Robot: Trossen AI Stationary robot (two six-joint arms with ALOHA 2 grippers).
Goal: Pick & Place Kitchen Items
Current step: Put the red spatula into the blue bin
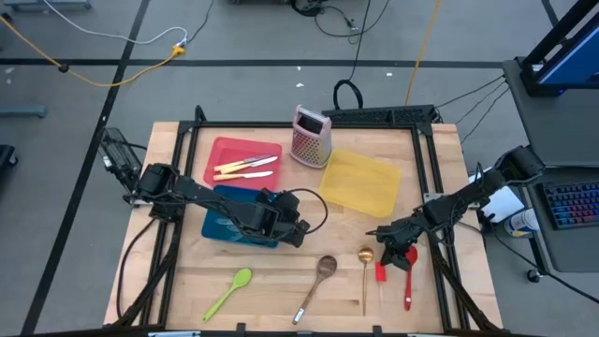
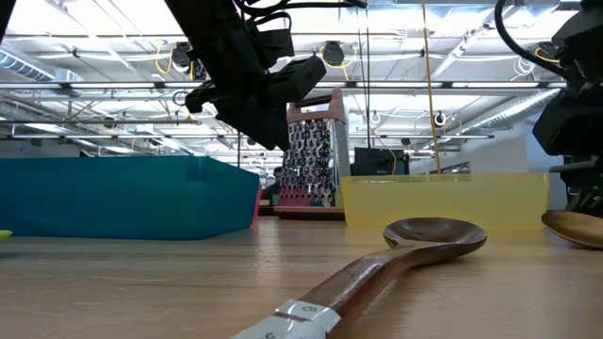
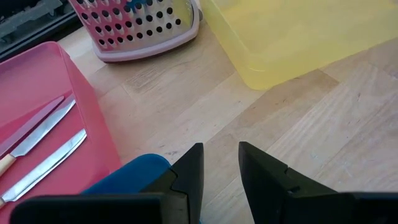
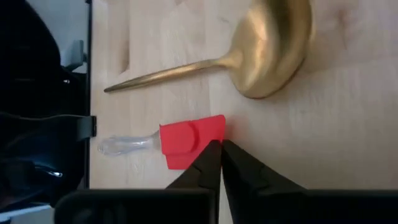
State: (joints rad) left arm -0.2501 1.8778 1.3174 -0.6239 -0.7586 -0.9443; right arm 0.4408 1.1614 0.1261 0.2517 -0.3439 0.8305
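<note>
The right gripper (image 4: 219, 149) has its fingers pressed together with the tips at the edge of the red spatula (image 4: 189, 140), though I cannot tell if the blade is pinched. Its clear handle runs crosswise to the fingers. The gold spoon (image 4: 261, 53) lies just beyond. The left gripper (image 3: 219, 163), half open and empty, waits well away above the bare table just right of the blue bin (image 1: 236, 221).

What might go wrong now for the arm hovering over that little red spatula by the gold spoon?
The right gripper has shut at the very edge of the red spatula, its fingers together with nothing visibly between them, so it may lift away empty. The gold spoon lies close by and could get nudged on a retry. The left gripper hangs open and empty near the teal bin, away from all this.
</note>
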